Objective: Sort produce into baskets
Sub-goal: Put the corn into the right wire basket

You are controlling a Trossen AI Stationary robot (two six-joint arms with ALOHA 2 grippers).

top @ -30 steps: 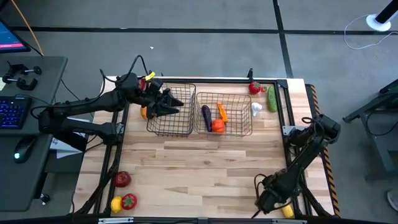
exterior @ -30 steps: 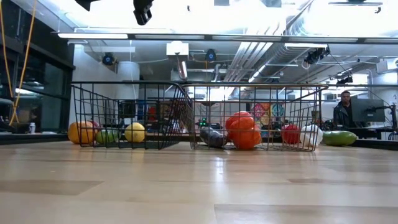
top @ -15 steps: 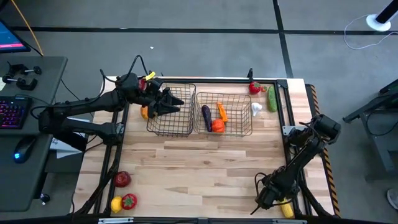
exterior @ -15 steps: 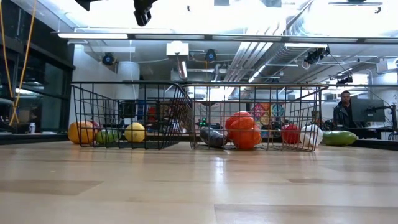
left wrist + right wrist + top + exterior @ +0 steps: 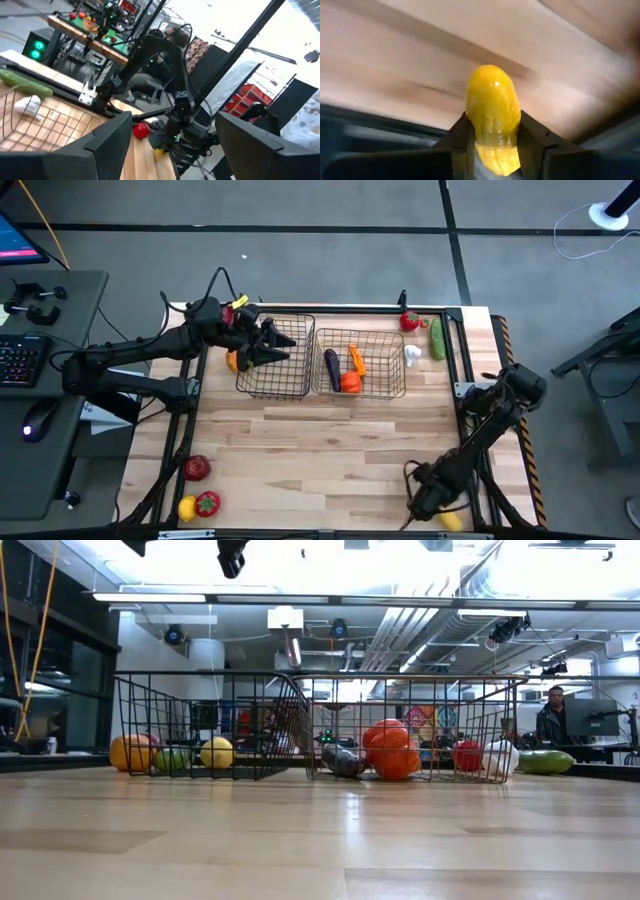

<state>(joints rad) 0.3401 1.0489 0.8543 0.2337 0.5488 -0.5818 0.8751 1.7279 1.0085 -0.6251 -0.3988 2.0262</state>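
Observation:
Two wire baskets stand at the far middle of the table, the left basket and the right basket. The right one holds a purple, an orange and a red piece of produce. My left gripper hovers open over the left basket with nothing between its fingers. My right gripper is at the table's near right corner, shut on a long yellow piece. Loose produce lies at the far right and the near left. My right gripper pinches the yellow piece between its two fingers, one on each long side near one end. The fingers lie along the piece, and its rounded other end sticks out past the fingertips. Whether it rests on the wood I cannot tell.
A red piece, a green cucumber and a white piece lie right of the right basket. An orange piece lies left of the left basket. Two red pieces and a yellow one sit at the near left corner. The table's middle is bare wood.
My right gripper has shifted a little toward the table's left along the near edge, and the yellow piece has moved with it.

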